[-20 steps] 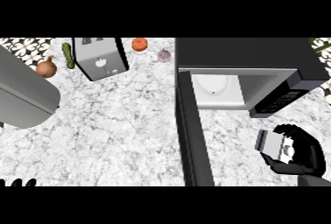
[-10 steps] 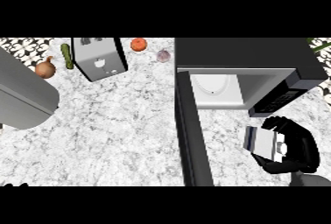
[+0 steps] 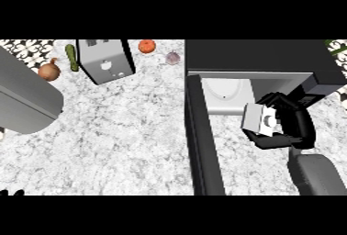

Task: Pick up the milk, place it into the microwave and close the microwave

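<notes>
My right hand (image 3: 293, 124) is curled round a grey-white milk carton (image 3: 258, 119), holding it above the counter just in front of the microwave's open cavity (image 3: 224, 94). The black microwave (image 3: 264, 57) stands at the upper right. Its door (image 3: 203, 142) is swung open toward me, left of the carton. The carton's right end is in plain view. Only the fingertips of my left hand (image 3: 9, 193) show at the lower left edge.
A grey toaster (image 3: 103, 62) stands at the back with a cucumber (image 3: 71, 57) and an onion (image 3: 49, 71) to its left. A tomato (image 3: 147, 46) and a garlic bulb (image 3: 173, 58) lie right of it. A large grey rounded object (image 3: 24, 103) sits at the left.
My right hand has carried the milk carton up and to the left, from the lower right toward the microwave's opening. The left hand has sunk toward the lower edge.
</notes>
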Controlling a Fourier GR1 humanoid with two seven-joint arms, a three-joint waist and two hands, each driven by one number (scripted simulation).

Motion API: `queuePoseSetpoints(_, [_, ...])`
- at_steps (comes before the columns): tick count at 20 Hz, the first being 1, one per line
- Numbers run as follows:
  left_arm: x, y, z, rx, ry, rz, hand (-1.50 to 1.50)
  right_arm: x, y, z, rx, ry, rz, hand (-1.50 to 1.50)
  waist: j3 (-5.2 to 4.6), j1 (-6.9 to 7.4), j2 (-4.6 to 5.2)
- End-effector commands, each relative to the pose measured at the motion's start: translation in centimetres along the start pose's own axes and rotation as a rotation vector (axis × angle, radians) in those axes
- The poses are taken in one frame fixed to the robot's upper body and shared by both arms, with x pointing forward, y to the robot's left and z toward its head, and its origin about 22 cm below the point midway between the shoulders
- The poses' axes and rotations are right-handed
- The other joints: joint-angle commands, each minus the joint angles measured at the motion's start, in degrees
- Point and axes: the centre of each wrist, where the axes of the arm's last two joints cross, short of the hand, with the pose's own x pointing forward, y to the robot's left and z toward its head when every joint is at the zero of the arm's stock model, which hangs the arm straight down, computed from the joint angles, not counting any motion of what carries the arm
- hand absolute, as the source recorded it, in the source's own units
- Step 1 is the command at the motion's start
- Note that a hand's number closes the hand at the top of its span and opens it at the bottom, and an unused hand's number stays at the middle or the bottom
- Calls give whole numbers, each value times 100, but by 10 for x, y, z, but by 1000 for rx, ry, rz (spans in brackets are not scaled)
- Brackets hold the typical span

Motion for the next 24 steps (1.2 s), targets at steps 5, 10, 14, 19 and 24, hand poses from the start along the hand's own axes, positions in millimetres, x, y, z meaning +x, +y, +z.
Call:
queuePoseSetpoints(5, [-2, 14, -1, -8, 10, -2, -150, -2, 27, -76, 15, 54, 42, 150, 3, 47, 17])
queuePoseSetpoints(10, [5, 6, 2, -41, 12, 5, -150, -14, 41, -92, 1, 53, 59, 150, 9, 241, 59])
queuePoseSetpoints(14, [-7, 4, -7, -52, -3, 23, -150, -13, 43, -98, -6, 29, 109, 150, 6, 258, 87])
queuePoseSetpoints(19, [-4, 9, -6, -76, 4, 43, -150, -15, 35, -96, -33, 6, 171, 150, 5, 393, 108])
queuePoseSetpoints(24, [-12, 6, -13, -116, 6, 49, -150, -18, 21, -91, -76, -37, 290, 150, 4, 546, 177])
